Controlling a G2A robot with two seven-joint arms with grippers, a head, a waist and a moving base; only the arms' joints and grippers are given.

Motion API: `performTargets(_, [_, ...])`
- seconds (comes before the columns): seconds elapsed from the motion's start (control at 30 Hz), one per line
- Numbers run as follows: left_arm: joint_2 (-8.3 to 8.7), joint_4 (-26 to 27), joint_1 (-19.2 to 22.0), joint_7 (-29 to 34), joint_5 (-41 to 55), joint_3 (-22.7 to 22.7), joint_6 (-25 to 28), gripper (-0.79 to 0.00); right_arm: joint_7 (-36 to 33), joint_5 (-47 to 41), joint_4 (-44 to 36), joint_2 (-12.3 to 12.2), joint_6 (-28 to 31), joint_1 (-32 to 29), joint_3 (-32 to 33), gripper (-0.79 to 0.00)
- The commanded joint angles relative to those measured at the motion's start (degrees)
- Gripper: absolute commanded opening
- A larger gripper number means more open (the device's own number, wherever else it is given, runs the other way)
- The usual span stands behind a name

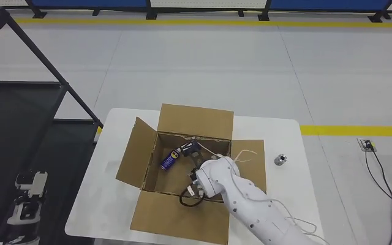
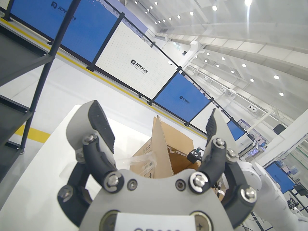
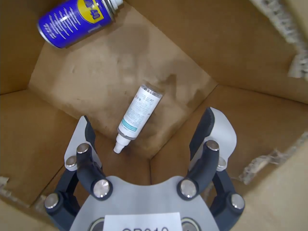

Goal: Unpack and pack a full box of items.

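Note:
An open cardboard box (image 1: 196, 117) stands on the white table (image 1: 104, 190). On its floor lie a blue spray can (image 3: 74, 17) with a white cap, also visible from above (image 1: 170, 160), and a small white bottle (image 3: 144, 104). My right arm (image 1: 226, 184) dips into the box. Its gripper (image 3: 146, 118) hangs open just above the white bottle, a finger on either side, touching nothing. My left gripper (image 2: 156, 121) is open and holds nothing. It sits low off the table's left side, facing the box (image 2: 161, 145).
A small metal cylinder (image 1: 280, 160) stands on the table to the right of the box. The box walls (image 3: 216, 37) close in around my right gripper. A black rack (image 1: 37, 122) stands left of the table.

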State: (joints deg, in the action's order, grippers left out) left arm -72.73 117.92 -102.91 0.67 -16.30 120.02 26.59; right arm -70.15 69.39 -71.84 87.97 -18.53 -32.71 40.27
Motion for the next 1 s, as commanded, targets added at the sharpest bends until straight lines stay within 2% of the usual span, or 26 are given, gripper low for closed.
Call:
performTargets(0.0, [0.0, 0.0, 0.0, 0.0, 0.0, 0.0, 0.0, 0.0, 0.7, -1.2, 3.5, 1.1, -1.6, 1.1, -1.0, 0.0])
performTargets(0.17, [0.0, 0.0, 0.0, 0.0, 0.0, 0.0, 0.0, 0.0, 2.7, -5.5, 11.4, 3.4, -3.4, 3.5, -1.6, 0.0])
performTargets(0.27, [0.0, 0.0, 0.0, 0.0, 0.0, 0.0, 0.0, 0.0, 3.8, -8.3, 15.8, 4.5, -2.4, 4.6, -1.5, 0.0])
performTargets(0.3, [0.0, 0.0, 0.0, 0.0, 0.0, 0.0, 0.0, 0.0, 4.1, -9.1, 17.2, 4.8, -2.1, 5.1, -1.5, -0.074])
performTargets(0.33, [0.0, 0.0, 0.0, 0.0, 0.0, 0.0, 0.0, 0.0, 4.3, -9.8, 18.5, 5.2, -1.7, 5.5, -1.5, -0.105])
performTargets(0.43, [0.0, 0.0, 0.0, 0.0, 0.0, 0.0, 0.0, 0.0, 4.9, -11.9, 22.3, 6.2, -0.7, 6.7, -1.5, -0.336])
performTargets(0.6, [0.0, 0.0, 0.0, 0.0, 0.0, 0.0, 0.0, 0.0, 5.7, -14.0, 27.0, 7.7, 1.0, 8.3, -2.1, -0.48])
performTargets(0.7, [0.0, 0.0, 0.0, 0.0, 0.0, 0.0, 0.0, 0.0, 6.2, -14.6, 29.1, 8.5, 1.9, 9.2, -2.4, -0.671])
performTargets(0.73, [0.0, 0.0, 0.0, 0.0, 0.0, 0.0, 0.0, 0.0, 6.5, -14.7, 29.6, 8.7, 2.0, 9.5, -2.4, -0.785])
performTargets(0.87, [0.0, 0.0, 0.0, 0.0, 0.0, 0.0, 0.0, 0.0, 7.9, -14.7, 29.4, 9.1, 2.4, 10.2, -1.8, -0.785])
performTargets(0.97, [0.0, 0.0, 0.0, 0.0, 0.0, 0.0, 0.0, 0.0, 9.2, -14.0, 24.7, 8.5, 3.3, 9.7, -0.4, -0.785])
